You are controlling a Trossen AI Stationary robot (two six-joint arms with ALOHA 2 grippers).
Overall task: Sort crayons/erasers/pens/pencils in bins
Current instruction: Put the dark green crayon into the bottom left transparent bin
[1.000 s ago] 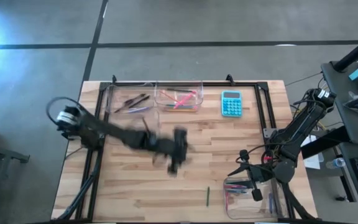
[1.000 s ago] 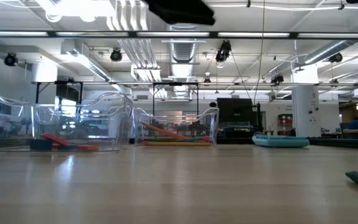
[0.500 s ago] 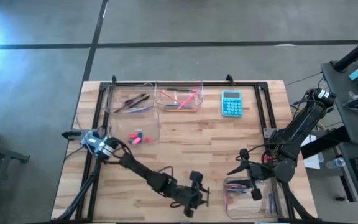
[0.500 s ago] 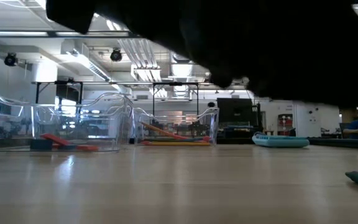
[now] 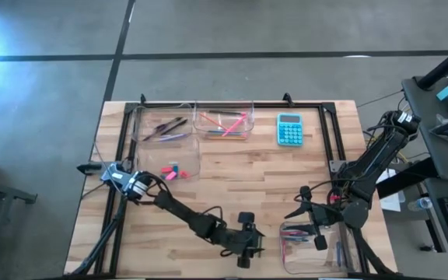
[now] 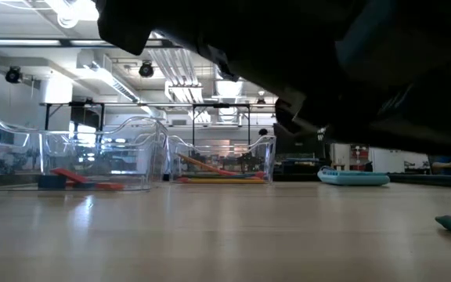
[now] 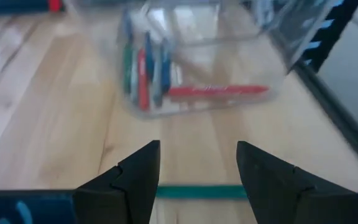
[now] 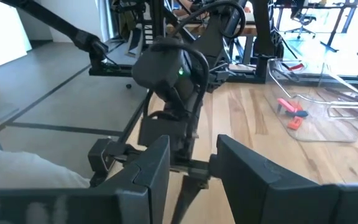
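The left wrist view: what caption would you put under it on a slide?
Open left gripper poised above a green stick on the wooden table, with a clear bin of coloured sticks just beyond.

Table: pale wood planks with visible grain, smooth, faint satin sheen in the low view.
Bins: clear, glossy plastic with rounded corners; light glints on the walls. One at the table's 5 o'clock, three at 11 to 12 o'clock.
Erasers: matt, pink and blue stubs.
Calculator: turquoise plastic, at 1 o'clock.
Left gripper: fingers dark, matt, smooth plastic-like faces.
Right gripper: the same dark matt finish.
Green stick: smooth, matt.
Frame around the table edge: black metal rails.
Floor: grey, smooth, concrete-like.
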